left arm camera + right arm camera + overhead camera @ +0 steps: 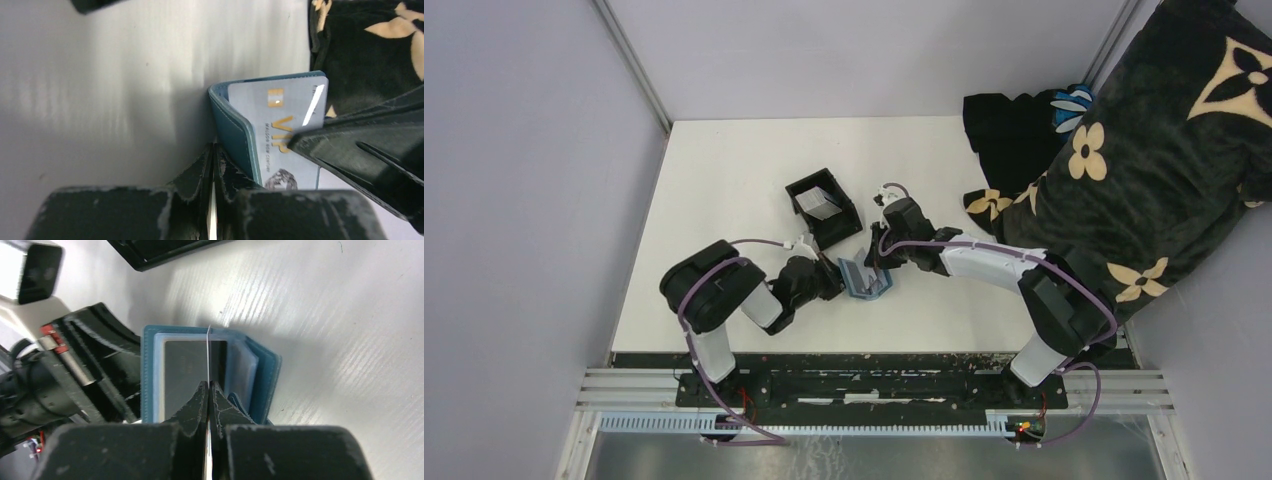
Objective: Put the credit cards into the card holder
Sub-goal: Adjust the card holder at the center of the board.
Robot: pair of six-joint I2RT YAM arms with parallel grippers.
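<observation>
The teal-blue card holder [865, 280] stands open on the white table between my two grippers. My left gripper [214, 147] is shut at the edge of its teal cover [235, 130] and seems to pinch it. My right gripper [208, 385] is shut on a pale credit card, seen edge-on as a thin white line [208, 347] over the open holder [150, 370], between the dark pocket [185, 370] and the right flap. The left wrist view shows this card's face [272, 117], marked VIP, lying against the inside of the cover. More pale cards [822, 204] lie in the black box.
The black open-topped box [842, 215] stands just behind the holder. A dark flowered blanket [1144, 150] covers the table's right side, close to the right arm. The left gripper [830, 280] and right gripper [880, 262] are very near each other.
</observation>
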